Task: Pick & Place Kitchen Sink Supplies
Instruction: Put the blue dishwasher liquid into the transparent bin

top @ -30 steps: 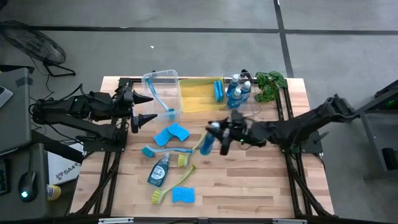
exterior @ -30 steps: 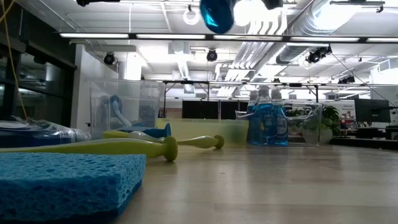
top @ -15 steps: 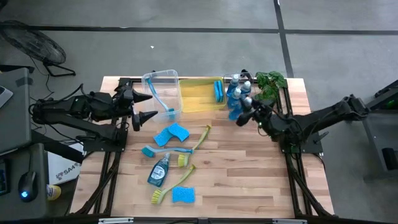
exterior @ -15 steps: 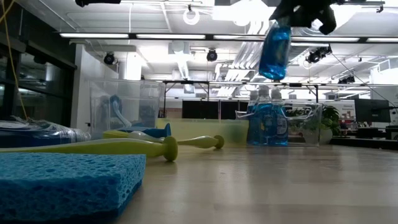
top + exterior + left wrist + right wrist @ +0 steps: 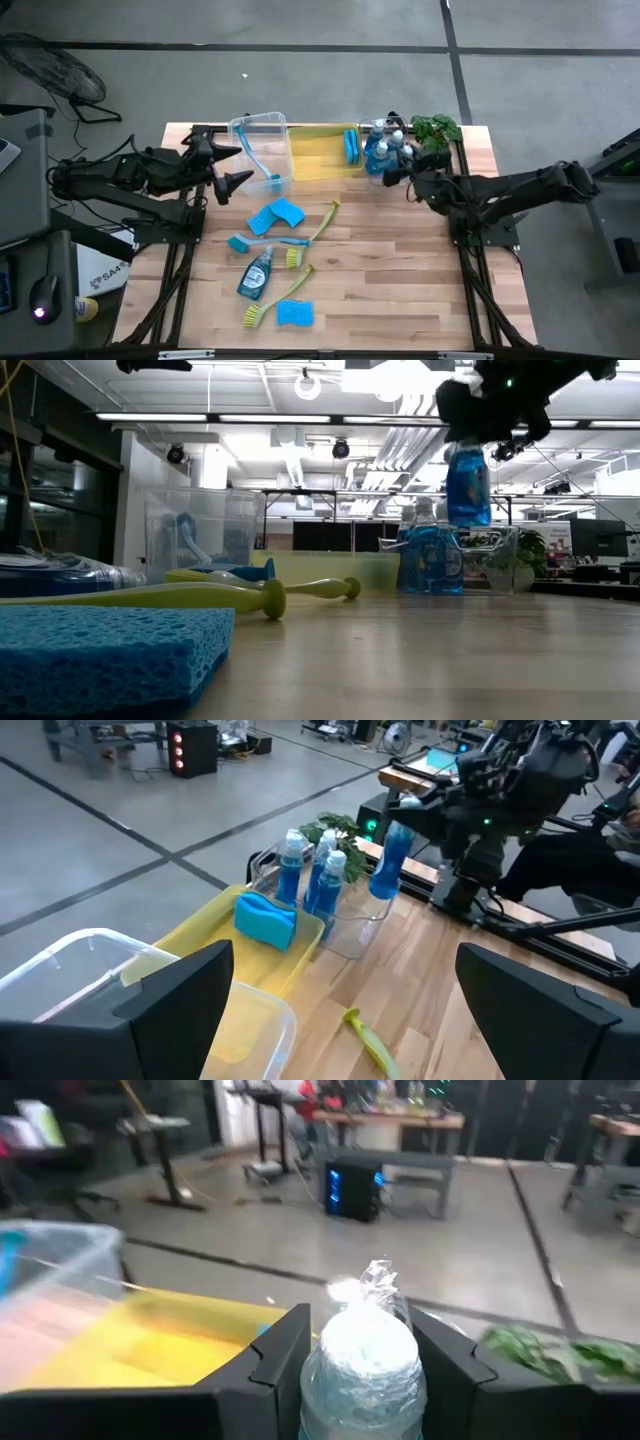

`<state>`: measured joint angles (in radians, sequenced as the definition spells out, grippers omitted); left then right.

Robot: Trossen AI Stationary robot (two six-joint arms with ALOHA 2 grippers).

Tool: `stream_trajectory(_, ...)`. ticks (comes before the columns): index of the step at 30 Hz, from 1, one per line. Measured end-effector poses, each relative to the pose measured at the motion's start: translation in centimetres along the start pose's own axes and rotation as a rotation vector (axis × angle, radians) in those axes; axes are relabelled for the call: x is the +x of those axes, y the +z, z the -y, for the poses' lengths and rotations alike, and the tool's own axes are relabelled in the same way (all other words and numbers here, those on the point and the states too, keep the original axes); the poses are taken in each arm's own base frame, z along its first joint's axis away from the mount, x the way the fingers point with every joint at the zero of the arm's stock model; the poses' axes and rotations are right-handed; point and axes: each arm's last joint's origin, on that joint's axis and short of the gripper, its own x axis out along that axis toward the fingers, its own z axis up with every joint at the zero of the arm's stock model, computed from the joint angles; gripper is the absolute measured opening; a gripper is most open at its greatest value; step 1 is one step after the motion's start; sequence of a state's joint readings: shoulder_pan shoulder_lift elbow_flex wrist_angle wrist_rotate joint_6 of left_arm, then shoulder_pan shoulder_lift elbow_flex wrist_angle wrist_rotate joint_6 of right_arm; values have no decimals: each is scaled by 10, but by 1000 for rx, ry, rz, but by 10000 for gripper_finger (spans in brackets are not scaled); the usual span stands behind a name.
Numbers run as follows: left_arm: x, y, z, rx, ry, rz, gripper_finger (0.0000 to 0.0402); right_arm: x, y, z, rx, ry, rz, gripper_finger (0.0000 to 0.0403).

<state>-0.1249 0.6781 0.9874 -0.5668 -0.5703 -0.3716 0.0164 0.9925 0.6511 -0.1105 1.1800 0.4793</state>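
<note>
The soap bottle [image 5: 468, 485], clamped in the right gripper [image 5: 400, 172], is now hanging upright above its bin-mates; left gripper [image 5: 228, 165] is idling wide open.

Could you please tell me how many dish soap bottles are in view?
5 bottles: three standing in the clear bin by the plant, one held close by in the right gripper, one lying on the table. More could be hidden behind those.

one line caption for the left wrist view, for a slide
Right gripper holds a blue soap bottle above the clear bin where three bottles already stand.
</note>
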Motion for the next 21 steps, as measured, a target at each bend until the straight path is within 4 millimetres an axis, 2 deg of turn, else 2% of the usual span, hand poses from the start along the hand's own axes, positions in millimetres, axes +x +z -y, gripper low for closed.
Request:
stream_trajectory(5,0,0,-1,-15,22,8,376,13,-3,9,-60,-66,-34,134)
stream_trajectory(8,0,0,-1,-24,25,7,376,22,-4,13,-71,-36,-72,133)
stream_trajectory(21,0,0,-1,-28,42,13,376,44,-43,33,-8,-43,-40,134)
